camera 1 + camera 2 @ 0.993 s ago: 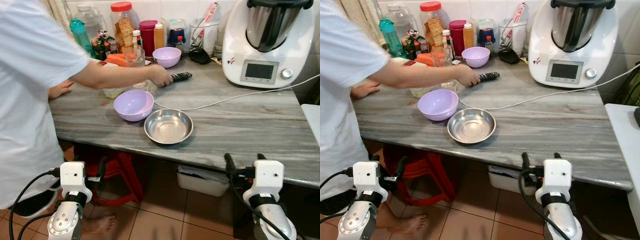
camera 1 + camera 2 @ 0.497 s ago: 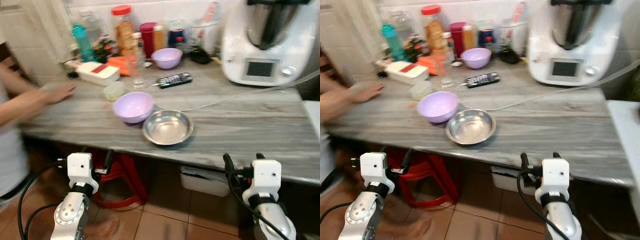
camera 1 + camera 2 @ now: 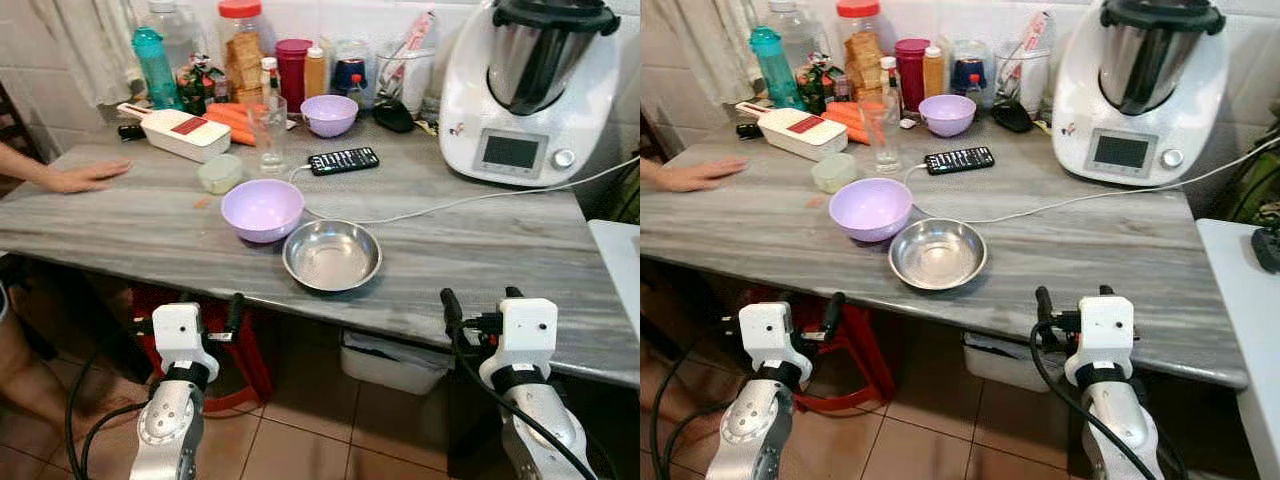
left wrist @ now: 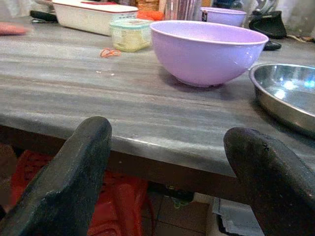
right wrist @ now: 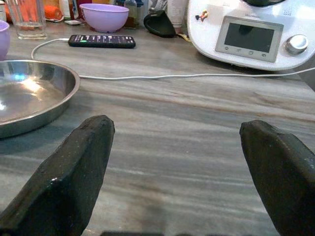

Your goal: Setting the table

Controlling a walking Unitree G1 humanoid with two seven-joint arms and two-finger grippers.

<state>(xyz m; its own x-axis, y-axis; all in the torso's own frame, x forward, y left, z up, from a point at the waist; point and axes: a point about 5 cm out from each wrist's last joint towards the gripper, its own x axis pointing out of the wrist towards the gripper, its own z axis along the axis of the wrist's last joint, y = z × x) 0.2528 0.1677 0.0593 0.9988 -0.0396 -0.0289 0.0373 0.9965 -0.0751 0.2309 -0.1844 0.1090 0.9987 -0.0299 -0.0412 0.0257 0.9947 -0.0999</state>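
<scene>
Left eye view, both claws (image 3: pixel 210 314) (image 3: pixel 478 299) spread at counter's front edge, steel bowl (image 3: pixel 332 255) beside purple bowl (image 3: pixel 262 209)

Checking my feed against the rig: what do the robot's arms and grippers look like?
Both arms are silver with rounded joints. Each ends in a boxy white wrist housing carrying two long black fingers: left gripper, right gripper. Black cables loop beside each forearm.

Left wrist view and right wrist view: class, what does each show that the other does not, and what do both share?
Left wrist view: the large lilac plastic bowl, the small pale-green lidded tub and the orange rubber band. Right wrist view: the white kitchen machine with its grey display and the white cable. Both share the round steel dish, the grey streaked countertop and spread black fingers.
</scene>
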